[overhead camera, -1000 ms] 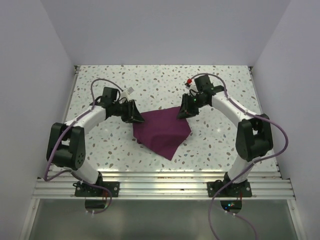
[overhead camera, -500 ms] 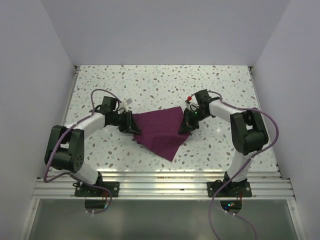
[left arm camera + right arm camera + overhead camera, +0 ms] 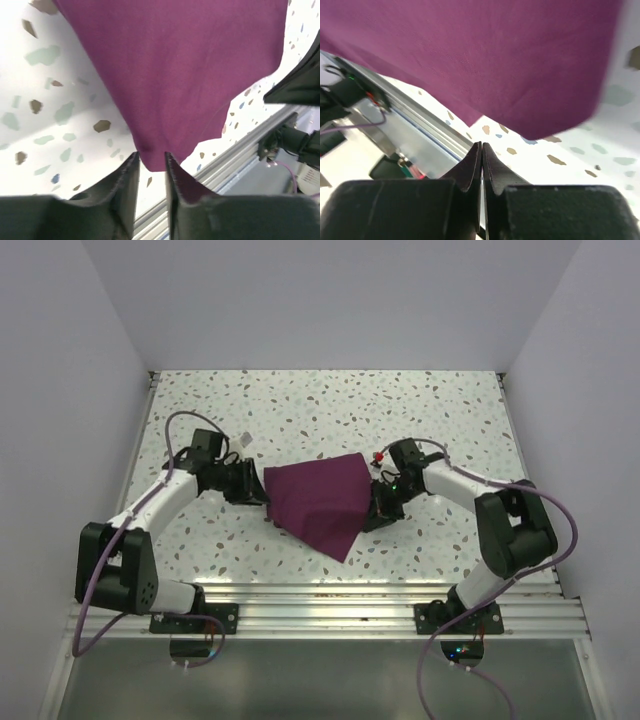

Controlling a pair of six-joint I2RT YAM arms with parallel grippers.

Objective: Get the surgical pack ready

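Since a second ago, the right gripper is brought down to the purple cloth (image 3: 318, 502), laid on the table (image 3: 300, 410) between the grippers. The right gripper (image 3: 481, 146) is squeezed shut beside the cloth's edge, nothing caught. A corner is seen inside the left gripper (image 3: 151, 159); whether it is pinched cannot be told. Another grab is probably needed.

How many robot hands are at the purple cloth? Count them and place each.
2. The left hand is open at the left corner of the purple cloth; the right hand is shut by its right edge.
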